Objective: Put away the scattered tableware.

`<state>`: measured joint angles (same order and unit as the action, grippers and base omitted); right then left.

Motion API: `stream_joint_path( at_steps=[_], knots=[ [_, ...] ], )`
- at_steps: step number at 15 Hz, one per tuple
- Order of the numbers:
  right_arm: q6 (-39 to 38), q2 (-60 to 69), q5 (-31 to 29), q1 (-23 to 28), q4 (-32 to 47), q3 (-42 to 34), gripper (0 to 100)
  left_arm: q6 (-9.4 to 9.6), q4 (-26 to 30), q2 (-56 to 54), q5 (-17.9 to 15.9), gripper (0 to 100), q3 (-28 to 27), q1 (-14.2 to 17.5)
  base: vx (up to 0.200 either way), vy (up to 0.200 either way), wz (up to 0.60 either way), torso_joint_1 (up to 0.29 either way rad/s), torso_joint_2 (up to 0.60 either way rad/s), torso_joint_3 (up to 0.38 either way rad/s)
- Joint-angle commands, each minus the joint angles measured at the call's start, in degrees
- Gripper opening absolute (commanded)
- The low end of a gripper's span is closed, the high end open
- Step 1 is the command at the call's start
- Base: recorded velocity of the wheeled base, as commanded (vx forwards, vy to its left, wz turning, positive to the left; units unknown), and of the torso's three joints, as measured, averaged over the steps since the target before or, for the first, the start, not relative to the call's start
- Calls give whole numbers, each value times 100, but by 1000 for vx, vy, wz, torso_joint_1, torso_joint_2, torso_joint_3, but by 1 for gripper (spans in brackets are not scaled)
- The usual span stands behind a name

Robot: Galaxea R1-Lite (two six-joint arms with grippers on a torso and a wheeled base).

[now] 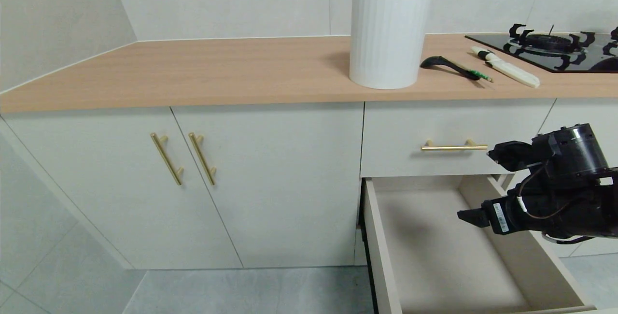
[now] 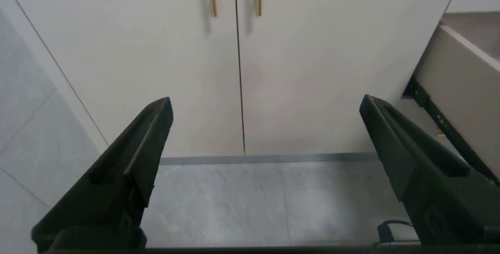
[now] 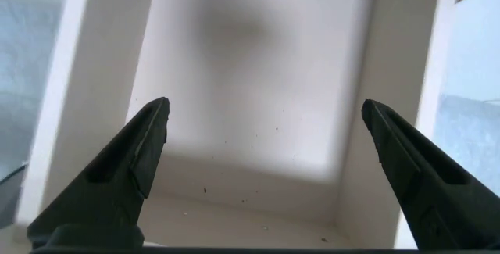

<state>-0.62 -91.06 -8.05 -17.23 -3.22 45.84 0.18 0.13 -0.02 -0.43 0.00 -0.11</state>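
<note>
On the wooden countertop [image 1: 217, 70] lie a black spoon, green-ended chopsticks and a white utensil with a black band [image 1: 507, 67], all to the right of a tall white ribbed container [image 1: 388, 29]. Below them a drawer [image 1: 434, 246] is pulled out, its inside bare. My right gripper [image 1: 478, 184] hangs open over the drawer's right side with nothing between its fingers; the right wrist view looks down past that gripper [image 3: 266, 109] at the drawer floor [image 3: 258, 66]. My left gripper [image 2: 266, 105] is open and holds nothing, low in front of the cabinet doors [image 2: 242, 59].
A black gas hob [image 1: 555, 48] sits at the counter's far right. Above the open drawer is a closed drawer with a gold handle [image 1: 454, 147]. Two cabinet doors with gold handles [image 1: 193, 159] stand shut on the left. Grey tiled floor [image 1: 241, 290] lies below.
</note>
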Motion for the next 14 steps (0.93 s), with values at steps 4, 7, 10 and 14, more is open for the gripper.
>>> stream_joint_path(
  at_steps=[4,7,10,14],
  knots=[
    [1,80,-13,0,-12,4,100,-1,-5,2,-1,100,0,2,0,0,0,164,-502,-292],
    [1,89,-4,9,-12,31,100,-1,-5,2,-1,100,0,2,0,0,0,176,-483,-289],
    [36,18,-4,53,-30,66,100,-1,-5,2,-1,100,0,2,0,0,0,188,-471,-281],
    [291,-105,40,149,-724,338,100,-1,-5,2,-1,100,0,2,0,0,0,118,-272,-159]
  ],
)
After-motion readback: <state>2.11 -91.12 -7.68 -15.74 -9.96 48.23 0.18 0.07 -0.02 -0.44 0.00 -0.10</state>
